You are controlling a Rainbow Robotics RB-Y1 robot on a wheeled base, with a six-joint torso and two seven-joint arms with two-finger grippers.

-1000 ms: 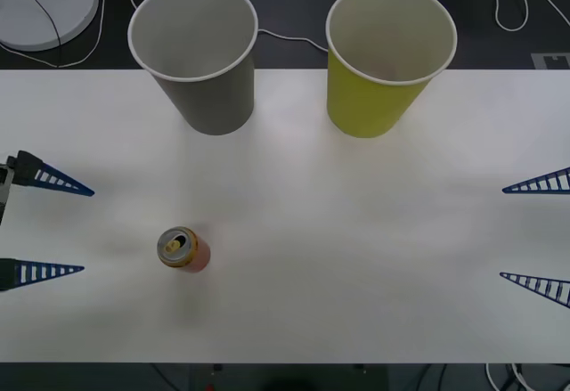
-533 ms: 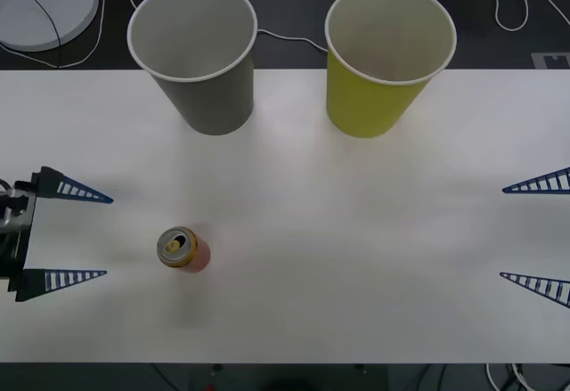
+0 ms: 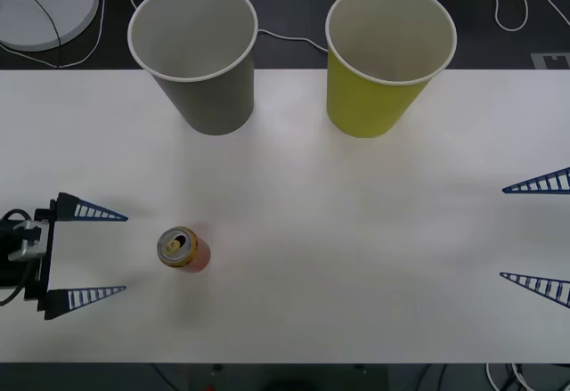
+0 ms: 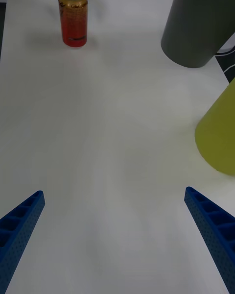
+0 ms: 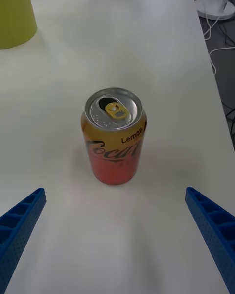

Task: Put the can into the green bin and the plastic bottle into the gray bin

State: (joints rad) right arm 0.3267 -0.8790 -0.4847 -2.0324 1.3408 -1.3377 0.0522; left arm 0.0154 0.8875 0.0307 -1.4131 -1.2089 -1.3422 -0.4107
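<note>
Upright on the white table (image 3: 356,257), the small red-orange aluminium drink can (image 3: 183,248) stands near the left gripper (image 3: 105,253), whose blue ribbed fingers gape wide, empty, facing it. Beyond the can stand the gray tapered bin (image 3: 198,52) and yellow-green tapered bin (image 3: 385,57); well right of it, the right gripper (image 3: 539,234) hangs open, empty.

The small red-orange drink can with silver top (image 5: 114,142), at the centre of the left wrist frame, bears black script lettering reading partly "Coca", cut off at the can's curve, with the word "Lemon" printed above it.
</note>
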